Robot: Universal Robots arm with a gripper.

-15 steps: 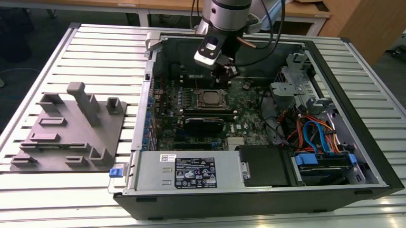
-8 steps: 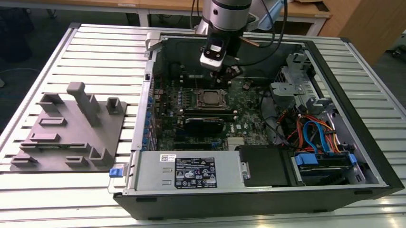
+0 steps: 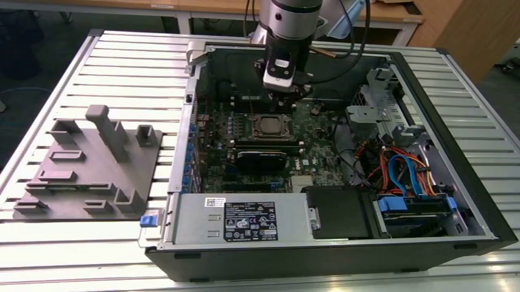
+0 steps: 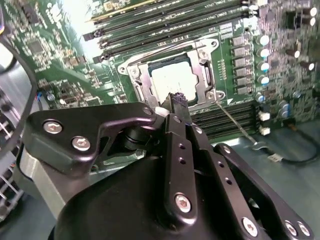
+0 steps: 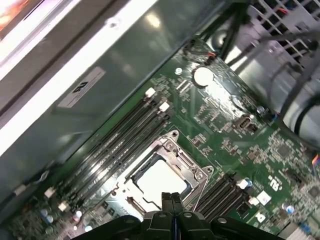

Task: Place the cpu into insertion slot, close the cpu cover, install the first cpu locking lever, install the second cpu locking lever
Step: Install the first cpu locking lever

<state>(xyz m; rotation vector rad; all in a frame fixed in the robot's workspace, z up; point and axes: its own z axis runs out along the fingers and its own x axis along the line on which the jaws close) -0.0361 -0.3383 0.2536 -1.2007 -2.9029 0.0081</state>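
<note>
We saw the cpu (image 4: 172,82) seated in the insertion slot (image 3: 255,126), cpu cover (image 4: 205,75) down. Our hand (image 3: 286,96), pinched narrow and empty, hung at its one o'clock in the exterior view. We judged the chip light, stiff, fragile: edges only.

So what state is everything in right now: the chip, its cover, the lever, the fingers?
cpu: seated, silver top up.
cpu cover: down flat around the cpu.
locking lever: sticking out, unlatched.
fingers: shut, empty, above the cpu.
computer case: side open.

Wrist views close over insertion slot (image 4: 141,84)
</note>
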